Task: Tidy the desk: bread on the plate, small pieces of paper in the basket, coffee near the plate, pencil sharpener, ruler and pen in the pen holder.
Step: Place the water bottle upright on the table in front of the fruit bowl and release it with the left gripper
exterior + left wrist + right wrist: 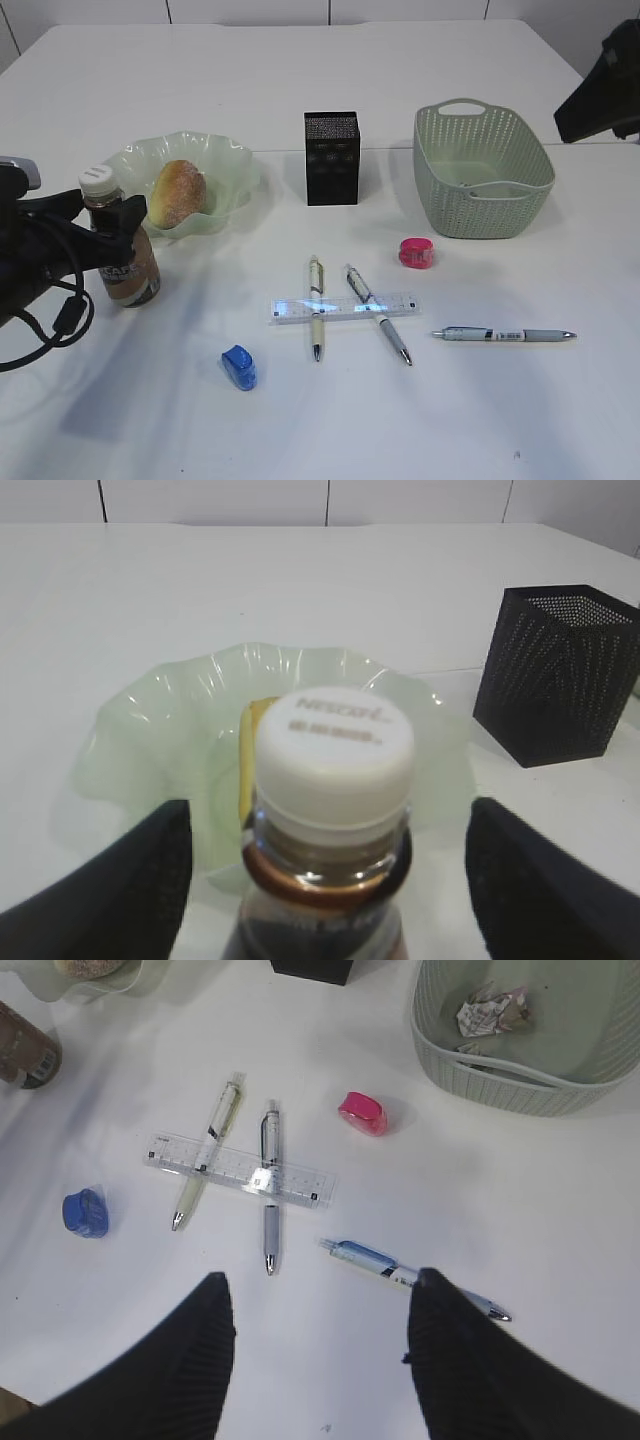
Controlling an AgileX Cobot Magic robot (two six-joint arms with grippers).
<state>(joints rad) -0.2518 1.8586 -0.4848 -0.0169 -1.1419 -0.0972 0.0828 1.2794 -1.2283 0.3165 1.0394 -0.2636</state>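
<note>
Just in front of the plate with the bread, the upright coffee bottle stands on the bench between the left pincer's spread fingers, contact unclear, nearer that arm.

"Nescafé" on coffee bottle cap

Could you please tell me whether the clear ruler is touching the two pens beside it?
Touching: the right wrist view shows the ruler lying across both pens.
</note>
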